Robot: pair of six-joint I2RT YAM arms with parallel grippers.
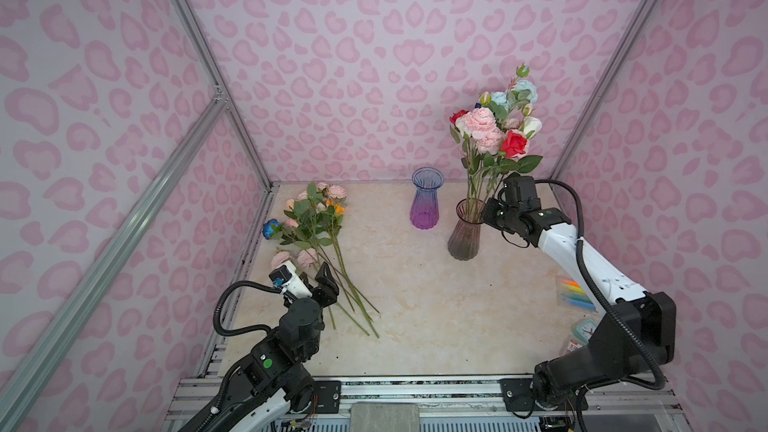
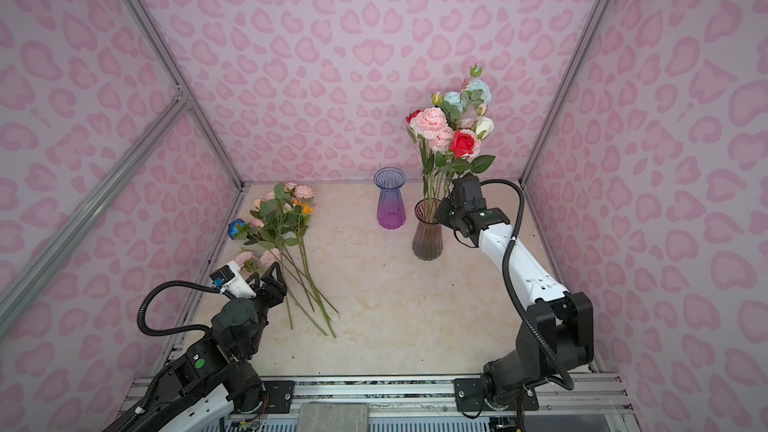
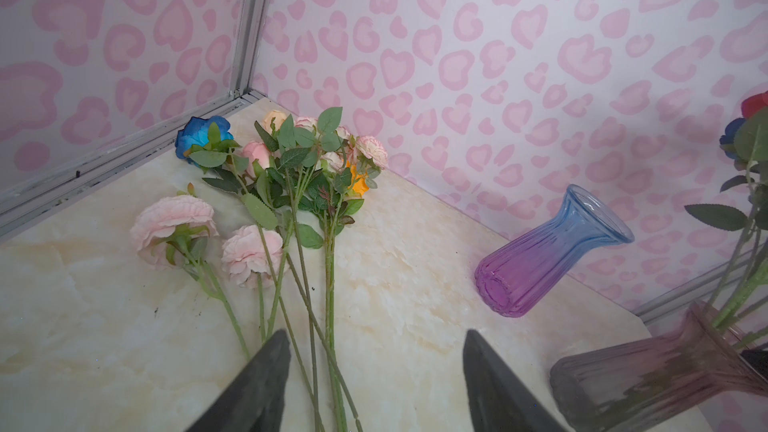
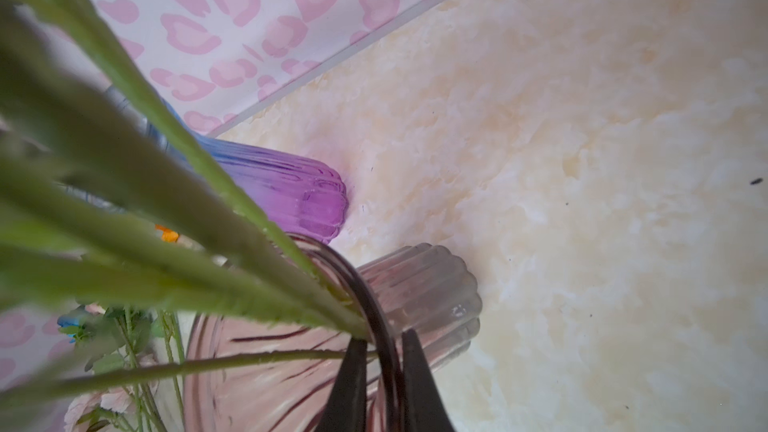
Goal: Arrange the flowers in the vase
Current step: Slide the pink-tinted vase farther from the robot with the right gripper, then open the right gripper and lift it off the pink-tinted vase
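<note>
The left pincer (image 3: 375, 336) hangs with its jaws wide apart and nothing in them, well above the table (image 1: 415, 305). The loose flowers (image 1: 316, 222) lie flat right under it and ahead of it. Their green stems (image 3: 328, 284) pass beneath the gap between the jaws, closer to one finger than the other. From there they run away from the pincer in a narrow fan, and the pink, blue and orange heads sit at the far end by the wall corner. The stems' long axis follows the pincer's reach, so the jaws stand across them. I judge that a drop and a squeeze would catch one or several at once.

The right pincer (image 4: 383, 338) is nearly closed and pinches the rim of the smoky vase (image 1: 463, 238), one finger inside the glass and one outside. A bouquet (image 1: 494, 130) already stands upright in that vase, rising past this pincer. The blue-and-purple vase (image 1: 426, 205) stands empty just beyond, on the side toward the loose flowers. The left arm is far nearer those flowers; the right is well apart from them.
</note>
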